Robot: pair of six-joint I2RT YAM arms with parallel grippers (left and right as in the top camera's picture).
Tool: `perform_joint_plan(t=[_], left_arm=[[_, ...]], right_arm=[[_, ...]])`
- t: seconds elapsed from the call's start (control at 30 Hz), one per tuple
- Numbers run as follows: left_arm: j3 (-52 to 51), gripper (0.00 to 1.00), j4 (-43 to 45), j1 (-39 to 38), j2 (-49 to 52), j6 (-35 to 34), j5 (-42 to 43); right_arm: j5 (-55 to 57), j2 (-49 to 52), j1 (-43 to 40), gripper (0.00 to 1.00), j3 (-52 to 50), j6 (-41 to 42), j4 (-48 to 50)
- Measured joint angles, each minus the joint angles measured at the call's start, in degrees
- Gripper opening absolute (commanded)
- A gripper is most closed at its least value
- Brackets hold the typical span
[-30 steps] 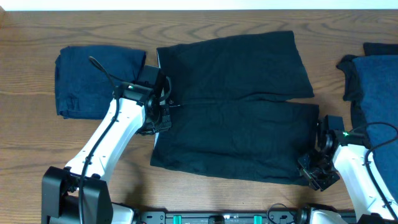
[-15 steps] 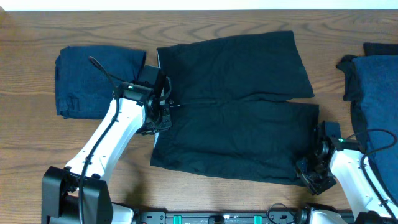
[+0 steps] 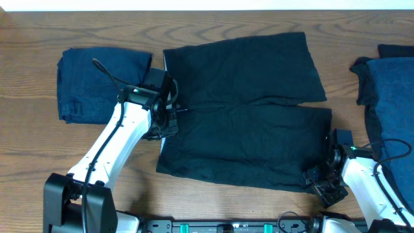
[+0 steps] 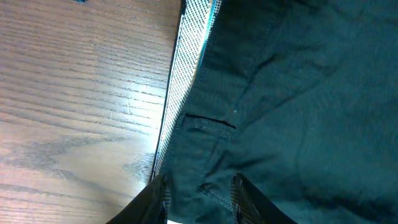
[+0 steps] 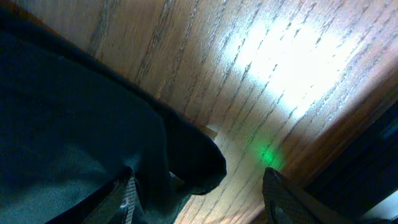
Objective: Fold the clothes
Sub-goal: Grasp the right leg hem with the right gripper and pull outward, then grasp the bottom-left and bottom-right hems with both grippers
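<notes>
Brown wood-grain worktop [image 3: 39, 149] under everything, with black shorts [image 3: 246, 110] spread flat at its centre, waistband to the left and legs to the right. Left gripper [image 3: 169, 122] at the waistband's left edge, jaws part open above the band just beside its pale mesh lining [image 4: 186, 74]. Right gripper [image 3: 321, 183] at the near-right hem corner, jaws apart, with the corner lying loose between them and not held.

Probably mid-fold, so the main risk is on the right:
- Could catch only the tip of the hem if closed as placed, then lose it on the lift.
- Might grab just one layer and leave the other behind, creasing the leg.
- Would skew the cloth if raised on the left alone while the right end lies free.
- Could brush the navy pile [image 3: 391, 97] close by the right arm and drag it.

Folded navy garment [image 3: 97, 84] at far left looks out of harm's way.
</notes>
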Motion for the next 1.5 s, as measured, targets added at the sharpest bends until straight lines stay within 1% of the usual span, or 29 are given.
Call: perform_joint_plan(t=[0.27, 0.4, 0.43, 0.5, 0.53, 0.6, 0.67, 0.7, 0.73, 0.93, 1.07, 1.3, 1.43, 1.47, 1.5], left_arm=[[0.00, 0.35, 0.00, 0.02, 0.00, 0.00, -0.02], [0.00, 0.35, 0.00, 0.02, 0.00, 0.00, 0.00], [0.00, 0.35, 0.00, 0.02, 0.00, 0.00, 0.00], [0.00, 0.35, 0.00, 0.02, 0.00, 0.00, -0.02], [0.00, 0.35, 0.00, 0.00, 0.00, 0.00, 0.00], [0.00, 0.35, 0.00, 0.00, 0.00, 0.00, -0.02], [0.00, 0.35, 0.00, 0.00, 0.00, 0.00, 0.00], [0.00, 0.35, -0.02, 0.00, 0.00, 0.00, 0.00], [0.00, 0.35, -0.02, 0.02, 0.00, 0.00, 0.00], [0.00, 0.35, -0.35, 0.00, 0.00, -0.04, 0.00], [0.00, 0.35, -2.73, 0.02, 0.00, -0.63, 0.00], [-0.13, 0.35, -8.44, -0.02, 0.00, -5.70, 0.07], [-2.93, 0.41, -7.45, -0.02, 0.00, -7.30, 2.19], [-4.26, 0.44, -6.97, -0.02, 0.00, -7.56, 2.95], [-5.88, 0.50, -6.19, -0.02, 0.00, -7.80, 3.61]], right_arm=[[-0.17, 0.00, 0.00, 0.62, -0.07, 0.00, 1.09], [-0.61, -0.28, 0.00, 0.52, -0.44, -0.04, 2.51], [-0.79, -0.44, 0.00, 0.48, -0.61, 0.00, 3.08], [-1.40, -0.81, 0.00, 0.42, -1.05, 0.02, 4.42], [-1.53, -0.96, 0.00, 0.41, -1.18, -0.13, 4.70], [-2.08, -1.44, 0.00, 0.32, -1.60, 0.11, 5.57], [-2.60, -1.68, 0.00, 0.20, -1.86, 0.61, 6.27], [-2.97, -1.84, 0.00, 0.13, -1.95, 0.79, 6.75], [-3.37, -1.81, 0.04, 0.01, -1.95, 1.29, 7.21], [-3.91, -1.84, 0.02, 0.01, -1.92, 1.81, 7.85], [-3.93, -1.84, 0.02, 0.01, -1.92, 1.81, 7.87], [-3.98, -1.84, 0.02, 0.01, -1.92, 1.81, 7.87], [-3.98, -1.84, 0.02, 0.01, -1.92, 1.81, 7.89], [-4.00, -1.84, 0.02, 0.01, -1.92, 1.81, 7.89], [-4.00, -1.84, 0.02, 0.01, -1.92, 1.81, 7.87]])
